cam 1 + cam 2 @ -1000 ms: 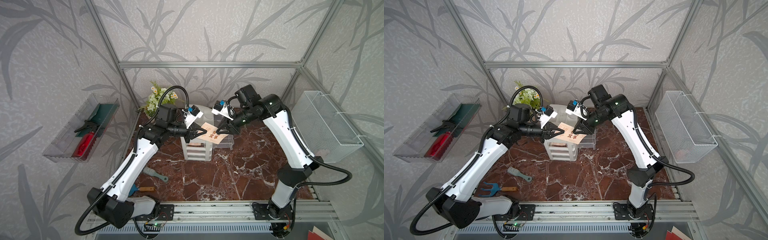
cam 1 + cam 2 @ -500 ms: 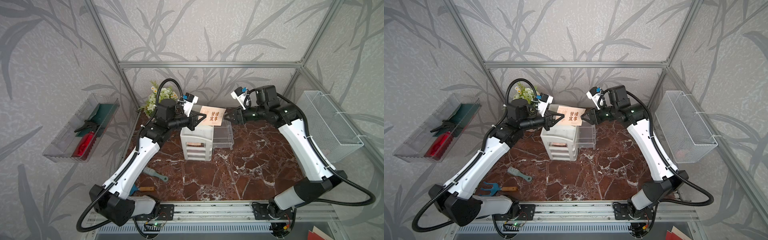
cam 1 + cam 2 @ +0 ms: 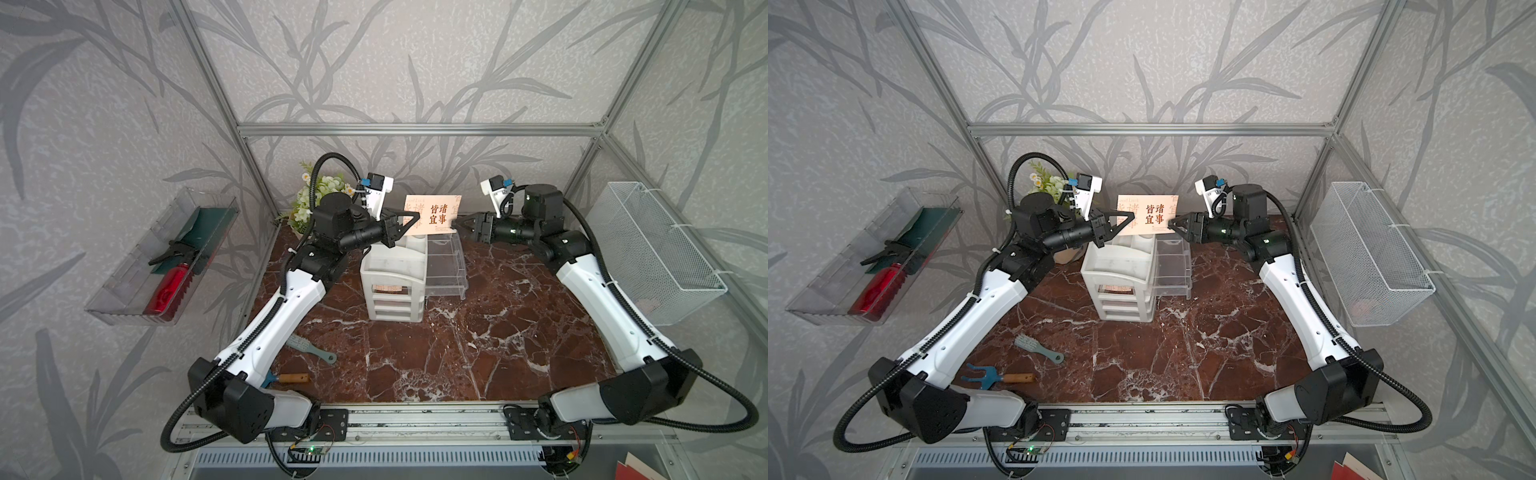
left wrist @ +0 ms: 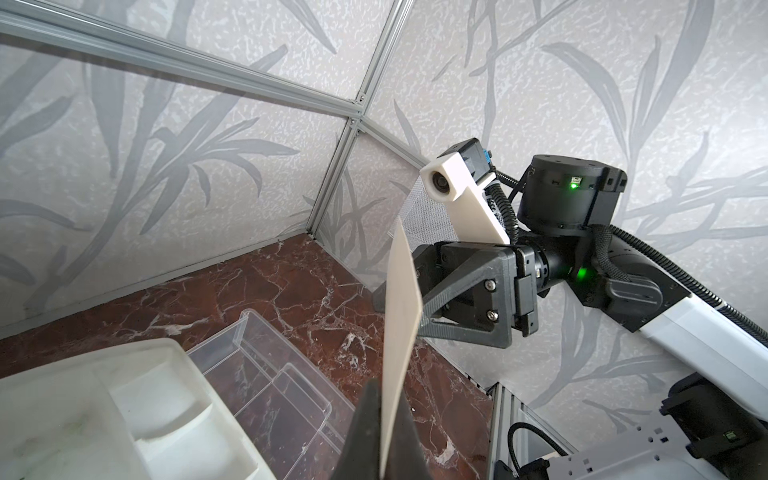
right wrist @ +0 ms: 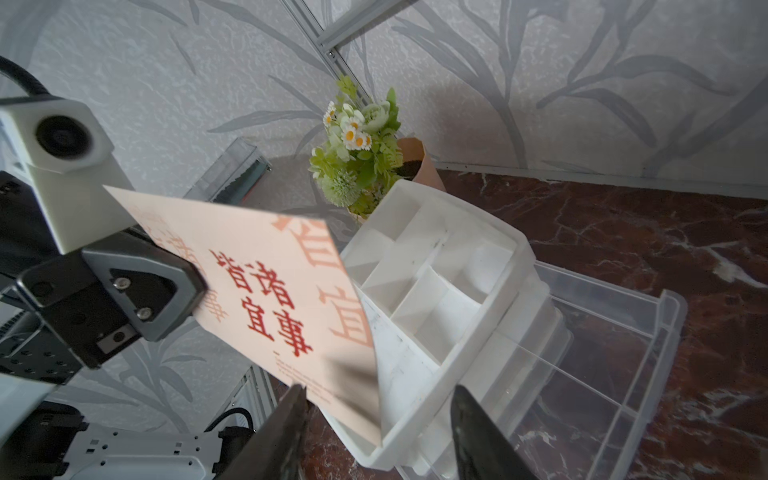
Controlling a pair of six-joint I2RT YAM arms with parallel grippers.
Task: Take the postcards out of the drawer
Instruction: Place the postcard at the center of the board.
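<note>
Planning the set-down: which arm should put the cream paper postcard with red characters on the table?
Right, probably: the left gripper is shut on the cream paper postcard, while the right gripper is closing in to take it.

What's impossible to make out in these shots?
Postcard fine print: too small in both top views, blurred in the right wrist view.
Its printed face: the left wrist view shows only the blank back.
Card inside the drawer unit: white frame hides most of it in both top views.
Pinkish thing in the wire basket: mesh hides it.

Cream postcard (image 3: 434, 215) (red, dark characters)
</note>
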